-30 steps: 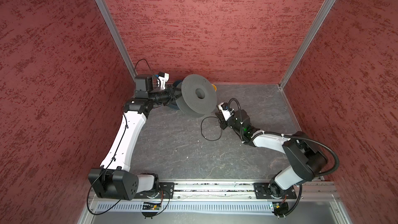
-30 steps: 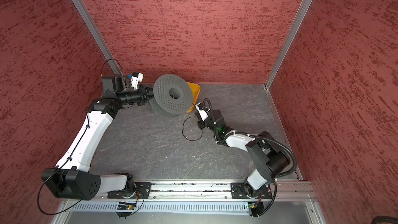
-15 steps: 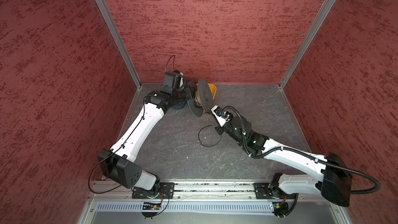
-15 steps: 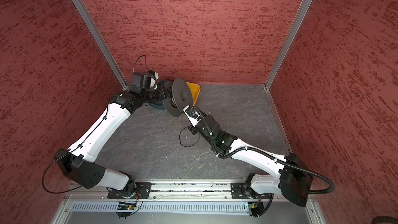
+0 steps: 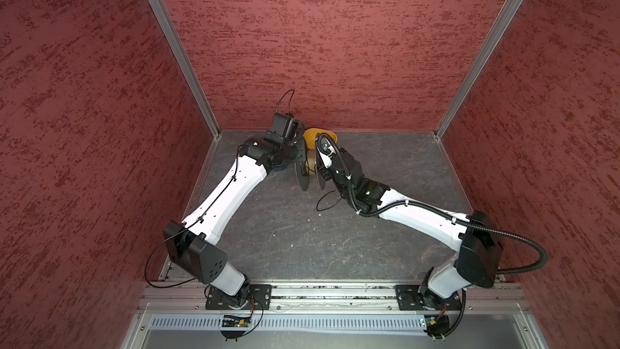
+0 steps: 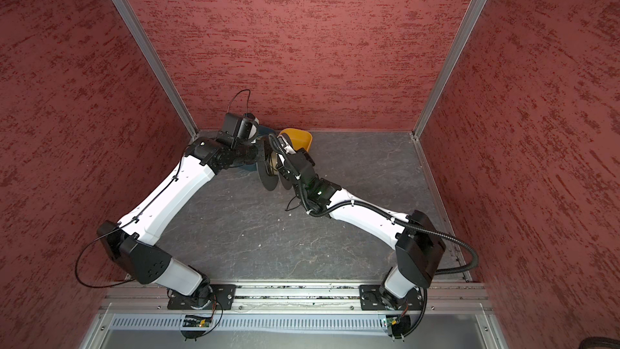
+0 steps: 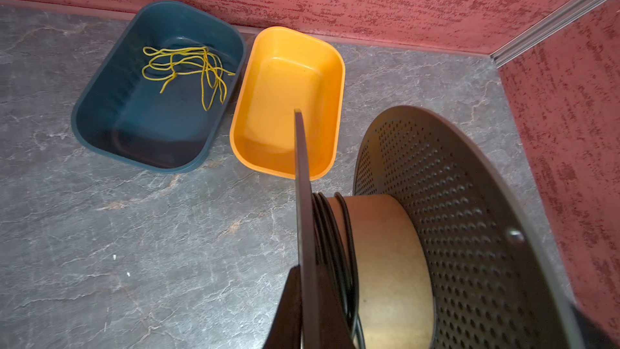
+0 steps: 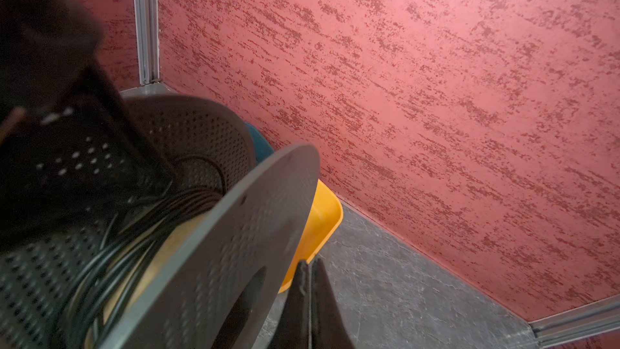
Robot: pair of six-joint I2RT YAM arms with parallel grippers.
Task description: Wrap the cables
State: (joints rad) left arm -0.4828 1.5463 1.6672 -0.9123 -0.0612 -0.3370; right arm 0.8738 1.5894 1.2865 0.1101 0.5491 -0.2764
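Observation:
The grey perforated spool point(image 5: 303, 172) point(image 6: 268, 171) is held in the air near the back wall. My left gripper point(image 7: 307, 268) point(image 5: 298, 157) is shut on the rim of one flange. The black cable point(image 7: 335, 243) point(image 8: 134, 240) is wound in several turns round the tan core point(image 7: 385, 263). A loose loop of cable point(image 5: 323, 201) point(image 6: 292, 204) lies on the floor under my right arm. My right gripper point(image 8: 310, 263) point(image 5: 320, 154) is shut just outside the other flange point(image 8: 235, 246). No cord shows between its fingers.
A yellow bin point(image 7: 339, 72) point(image 5: 330, 135) point(image 8: 322, 223) and a dark blue bin point(image 7: 80, 109) holding yellow-green strands point(image 7: 188, 68) sit side by side against the back wall. The spool and both wrists crowd the space in front of them. Red walls close three sides.
The left arm has swung the spool rightward and turned it edge-on. The right gripper has risen to the spool's outer flange, and the cable loop has stayed on the floor.

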